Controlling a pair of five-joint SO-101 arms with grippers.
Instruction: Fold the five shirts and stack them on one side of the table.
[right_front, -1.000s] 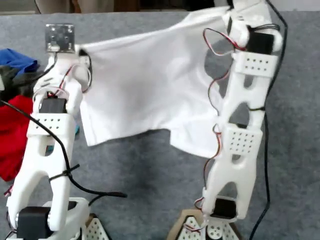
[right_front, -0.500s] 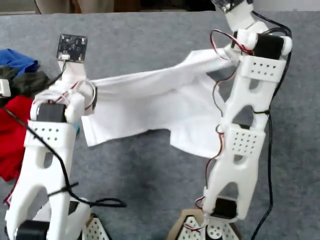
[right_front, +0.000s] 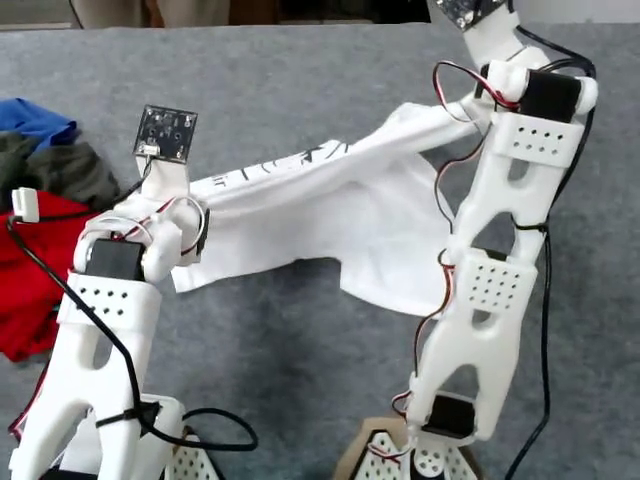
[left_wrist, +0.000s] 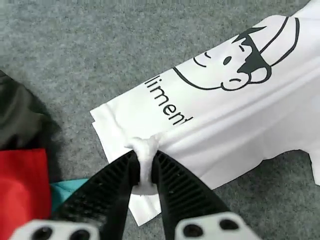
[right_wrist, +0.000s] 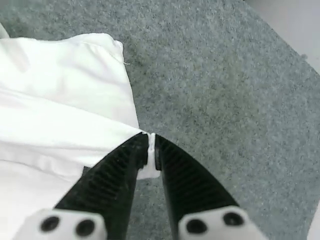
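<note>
Across the grey table (right_front: 300, 80) the white shirt (right_front: 340, 215) stretches between both arms, a heap of coloured shirts (right_front: 30, 285) beside the left arm, the left gripper (left_wrist: 145, 167) clamped on one bunched edge, the right gripper (right_wrist: 151, 150) pinching the other

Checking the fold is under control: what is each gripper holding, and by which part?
Both are shut on the white shirt: the left gripper pinches a bunched fold near one edge, the right gripper the fabric edge at the opposite end.
</note>
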